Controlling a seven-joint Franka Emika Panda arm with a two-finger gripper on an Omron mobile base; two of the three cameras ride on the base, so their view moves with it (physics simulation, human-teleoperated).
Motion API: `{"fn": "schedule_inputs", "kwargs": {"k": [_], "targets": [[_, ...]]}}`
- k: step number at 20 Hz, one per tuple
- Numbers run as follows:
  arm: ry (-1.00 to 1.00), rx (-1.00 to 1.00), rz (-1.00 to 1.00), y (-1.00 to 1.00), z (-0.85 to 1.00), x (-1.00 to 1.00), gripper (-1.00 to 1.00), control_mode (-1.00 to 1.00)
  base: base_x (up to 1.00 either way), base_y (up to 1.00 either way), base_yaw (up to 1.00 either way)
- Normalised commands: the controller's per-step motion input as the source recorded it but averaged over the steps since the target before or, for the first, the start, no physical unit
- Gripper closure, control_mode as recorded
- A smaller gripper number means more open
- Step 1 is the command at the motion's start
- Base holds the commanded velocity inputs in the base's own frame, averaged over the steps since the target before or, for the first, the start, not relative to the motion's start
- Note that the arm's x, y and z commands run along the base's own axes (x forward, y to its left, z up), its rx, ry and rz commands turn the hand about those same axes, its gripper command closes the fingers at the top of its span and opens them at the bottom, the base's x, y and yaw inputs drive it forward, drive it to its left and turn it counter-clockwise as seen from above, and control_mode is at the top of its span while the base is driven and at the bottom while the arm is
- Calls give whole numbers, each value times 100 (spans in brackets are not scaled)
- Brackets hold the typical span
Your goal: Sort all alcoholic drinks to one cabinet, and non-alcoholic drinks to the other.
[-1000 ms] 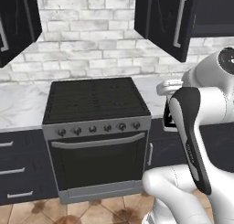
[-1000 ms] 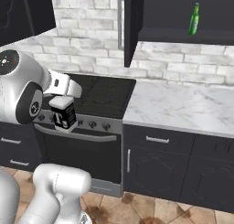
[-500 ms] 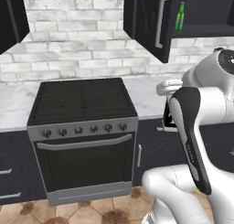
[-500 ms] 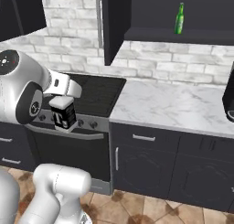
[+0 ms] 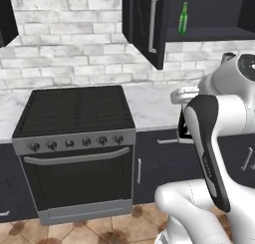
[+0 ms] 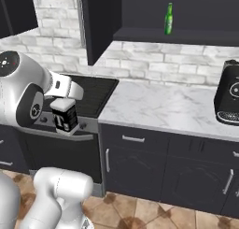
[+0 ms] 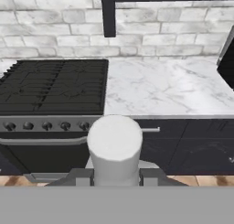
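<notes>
My gripper [image 6: 66, 126] hangs low in front of the stove, shut on the squat pale bottle [image 6: 65, 115] with its black label and white letter. In the hand view the bottle's pale top [image 7: 114, 143] stands between the fingertips of the gripper [image 7: 115, 173]. The green beer bottle [image 5: 183, 18] [image 6: 168, 18] stands upright on the shelf of the open dark wall cabinet [image 6: 186, 36], whose door [image 5: 147, 26] [image 6: 100, 22] swings out toward me. Part of another dark cabinet [image 5: 6, 16] shows at the upper left.
The black stove [image 5: 74, 111] [image 6: 95, 90] [image 7: 55, 83] sits left of a marble counter [image 6: 163, 104] [image 7: 169, 88]. A black coffee machine [image 6: 228, 99] stands at the counter's right end. Dark lower cupboards with silver handles [image 6: 133, 139] run under the counter.
The whole picture has slid left: the base has driven right, bringing the open cabinet and green bottle nearer. The arm keeps its pose with the bottle still held.
</notes>
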Motion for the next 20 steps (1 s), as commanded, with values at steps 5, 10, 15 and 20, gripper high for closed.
{"fn": "schedule_inputs", "kwargs": {"k": [5, 10, 15, 20], "targets": [[0, 0, 0, 0, 0, 0, 100, 100, 2, -38, 0], [0, 0, 0, 0, 0, 0, 100, 100, 6, -38, 0], [0, 0, 0, 0, 0, 0, 100, 100, 13, -41, 0], [0, 0, 0, 0, 0, 0, 100, 100, 17, -42, 0]]}}
